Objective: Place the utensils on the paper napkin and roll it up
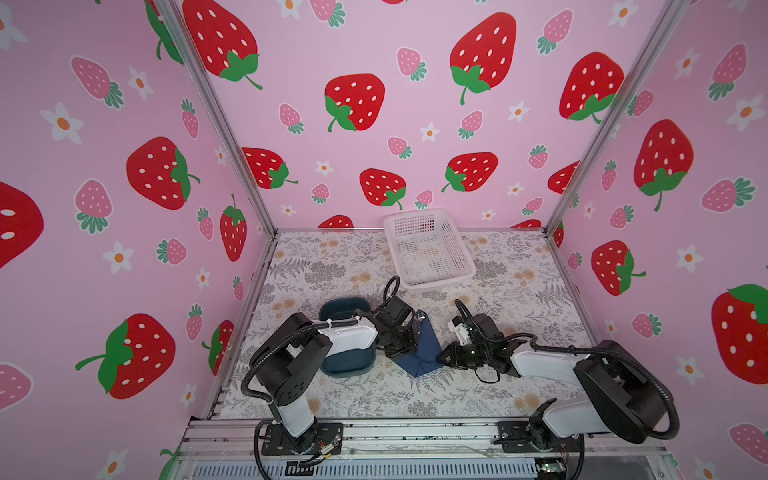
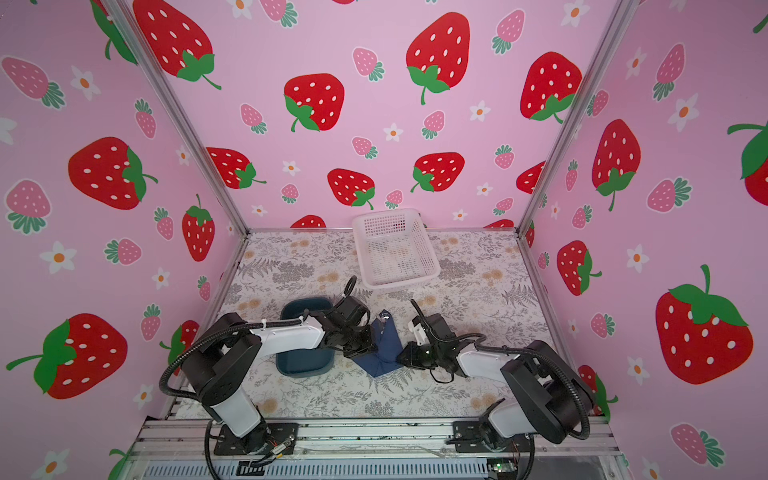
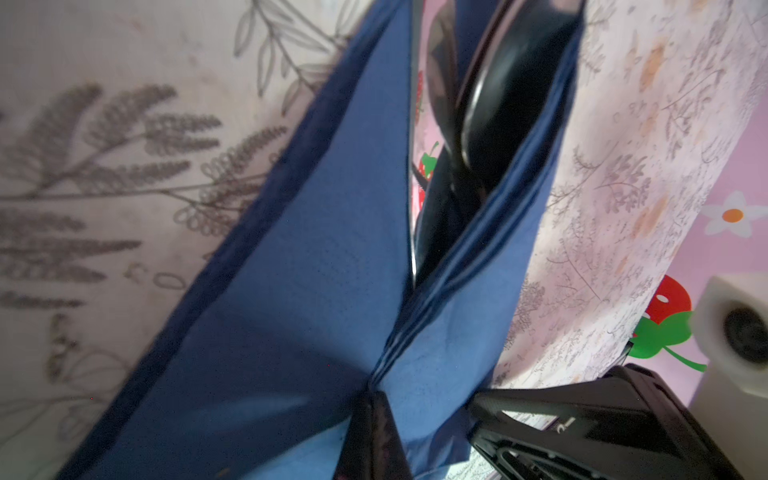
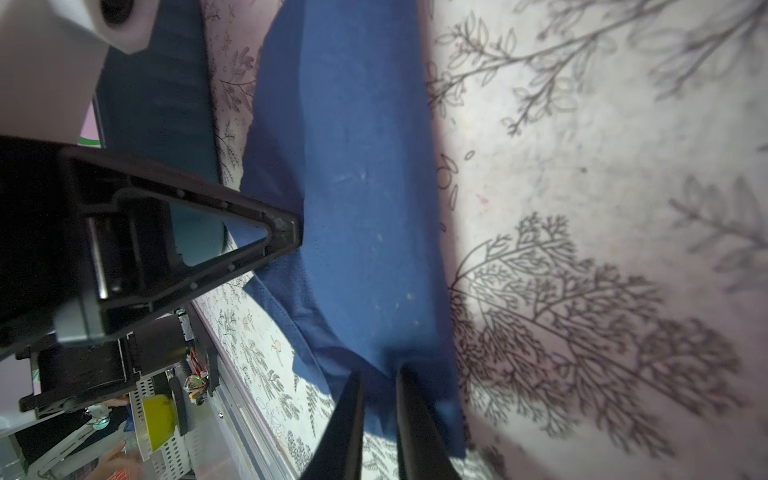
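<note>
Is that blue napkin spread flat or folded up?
Folded up: the paper napkin stands in a V, its sides lifted around the shiny utensils.

Pink strawberry walls (image 1: 374, 50), floral tabletop (image 1: 519, 299)

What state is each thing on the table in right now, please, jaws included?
Napkin: folded up around the cutlery, pinched on one side.
Cutlery: inside the napkin's fold, mostly hidden.
Left gripper: jaws shut on the napkin.
Right gripper: jaws part open at the napkin.
Tray: lying flat, visible part empty.
Basket: upright, looks empty.
</note>
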Robot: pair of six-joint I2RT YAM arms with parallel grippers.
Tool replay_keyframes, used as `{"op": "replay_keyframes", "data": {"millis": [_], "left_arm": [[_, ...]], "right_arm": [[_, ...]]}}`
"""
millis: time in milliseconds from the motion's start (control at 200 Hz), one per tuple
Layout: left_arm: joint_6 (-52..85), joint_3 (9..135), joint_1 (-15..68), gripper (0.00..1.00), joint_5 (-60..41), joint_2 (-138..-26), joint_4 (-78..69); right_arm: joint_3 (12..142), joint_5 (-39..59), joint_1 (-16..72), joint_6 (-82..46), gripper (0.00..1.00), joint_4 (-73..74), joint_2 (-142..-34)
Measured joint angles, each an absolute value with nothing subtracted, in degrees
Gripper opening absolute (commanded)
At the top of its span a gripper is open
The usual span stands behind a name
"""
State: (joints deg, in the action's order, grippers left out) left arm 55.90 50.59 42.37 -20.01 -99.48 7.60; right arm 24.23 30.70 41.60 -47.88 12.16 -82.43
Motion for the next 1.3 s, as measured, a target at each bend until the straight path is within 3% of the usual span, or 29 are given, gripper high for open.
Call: {"op": "replay_keyframes", "data": {"millis": [460, 850, 1301], "left_arm": [[55.35, 51.59, 42.11, 0.0, -20.12, -99.88, 7.79], [55.27, 51.62, 42.04, 0.0, -20.18, -99.88, 7.81], [55.27, 51.92, 42.0, 0.0, -20.62, -99.88, 7.81]], "right_arm": [[24.64, 32.12, 41.89, -47.9, 0.19, 11.62, -78.89], [25.23, 34.13, 42.61, -47.35, 0.17, 12.05, -84.9], [26.02, 28.08, 42.15, -47.75, 0.16, 9.19, -77.47]]}}
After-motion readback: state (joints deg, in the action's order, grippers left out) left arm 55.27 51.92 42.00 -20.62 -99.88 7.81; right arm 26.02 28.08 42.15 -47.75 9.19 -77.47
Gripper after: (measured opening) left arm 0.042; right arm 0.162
